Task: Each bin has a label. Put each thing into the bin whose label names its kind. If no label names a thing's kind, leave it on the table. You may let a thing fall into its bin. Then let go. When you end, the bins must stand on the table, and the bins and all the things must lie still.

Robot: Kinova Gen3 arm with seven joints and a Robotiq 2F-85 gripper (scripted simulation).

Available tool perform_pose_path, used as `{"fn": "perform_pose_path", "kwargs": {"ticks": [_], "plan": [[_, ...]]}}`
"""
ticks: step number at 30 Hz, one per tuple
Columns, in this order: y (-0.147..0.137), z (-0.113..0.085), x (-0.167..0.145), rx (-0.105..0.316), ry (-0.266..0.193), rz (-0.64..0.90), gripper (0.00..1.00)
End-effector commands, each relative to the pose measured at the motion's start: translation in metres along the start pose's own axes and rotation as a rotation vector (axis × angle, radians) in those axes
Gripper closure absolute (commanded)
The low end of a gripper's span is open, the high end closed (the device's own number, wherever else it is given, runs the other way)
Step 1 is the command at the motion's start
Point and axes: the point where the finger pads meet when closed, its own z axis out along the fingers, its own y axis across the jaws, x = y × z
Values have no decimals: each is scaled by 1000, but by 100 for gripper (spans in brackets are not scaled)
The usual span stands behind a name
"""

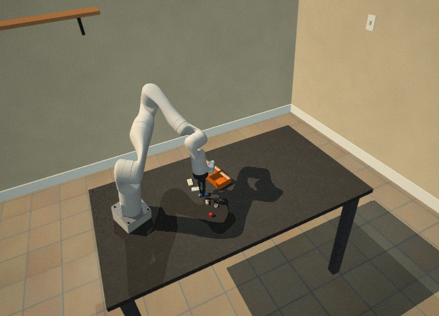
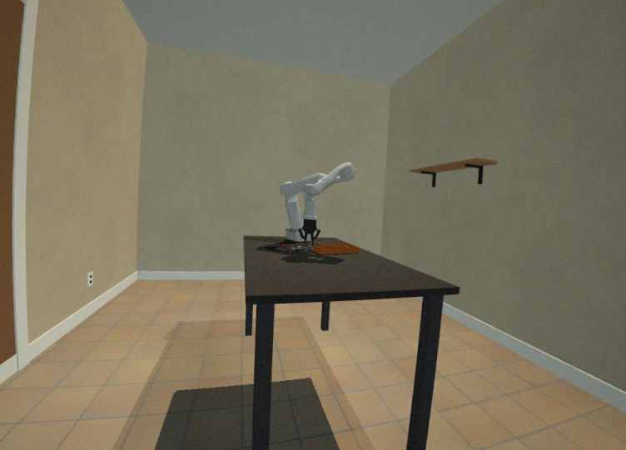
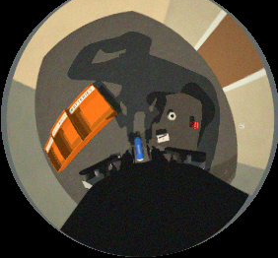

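A small blue cylinder [image 3: 139, 149] lies on the dark table between my fingertips; it also shows in the top view [image 1: 204, 194]. My gripper [image 1: 202, 190] points straight down over it, with the fingers partly open on either side and not pressing on it. The orange bin [image 1: 218, 177] with three labelled compartments stands just to the right of the gripper and shows at the left of the wrist view [image 3: 79, 125]. One of the labels reads BATTERIES.
Two white domino-like tiles [image 1: 190, 181] [image 1: 195, 188] lie left of the gripper. A small white tile [image 3: 162, 136], a white ring [image 3: 172, 115] and a red die [image 3: 194, 124] lie just beyond the cylinder. The arm's base [image 1: 130, 216] stands at the table's left.
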Motion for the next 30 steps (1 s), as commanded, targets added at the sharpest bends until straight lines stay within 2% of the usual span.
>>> {"fn": "perform_pose_path", "kwargs": {"ticks": [1,14,23,30], "plan": [[2,2,1,-7,3,12,71],[-3,1,-1,-4,-2,2,71],[-2,14,2,-5,5,-3,71],[-3,13,0,-3,1,4,71]]}}
